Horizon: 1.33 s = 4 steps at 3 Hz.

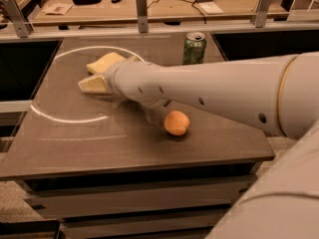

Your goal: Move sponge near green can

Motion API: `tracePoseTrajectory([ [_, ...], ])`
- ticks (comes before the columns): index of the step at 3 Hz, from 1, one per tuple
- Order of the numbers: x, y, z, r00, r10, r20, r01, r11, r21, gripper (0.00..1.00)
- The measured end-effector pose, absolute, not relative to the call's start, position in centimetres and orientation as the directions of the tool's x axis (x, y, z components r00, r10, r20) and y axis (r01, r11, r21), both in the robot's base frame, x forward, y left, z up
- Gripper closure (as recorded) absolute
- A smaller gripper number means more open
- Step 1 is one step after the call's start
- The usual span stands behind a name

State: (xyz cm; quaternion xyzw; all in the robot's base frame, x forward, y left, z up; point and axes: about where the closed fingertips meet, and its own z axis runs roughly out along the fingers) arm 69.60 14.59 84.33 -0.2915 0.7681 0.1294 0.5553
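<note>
Camera view shows gripper (pixel 93 84) beside sponge (pixel 105 62) — pale yellow foam

Dim warm light; curved glare arc across desk (pixel 75 143) left side; soft shadow under hand (pixel 88 84) near far-left corner.

Pale yellow sponge (pixel 105 62) beside white gripper (pixel 96 84), pale-patterned green can (pixel 194 50) with silver top, orange fruit (pixel 176 122), grey-brown table (pixel 75 143).
</note>
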Motion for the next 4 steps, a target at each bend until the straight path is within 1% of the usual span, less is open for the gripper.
tracePoseTrajectory([
  [4, 70.6, 16.0, 83.3, -0.236, -0.297, -0.925, -0.579, 0.808, -0.111, 0.0],
])
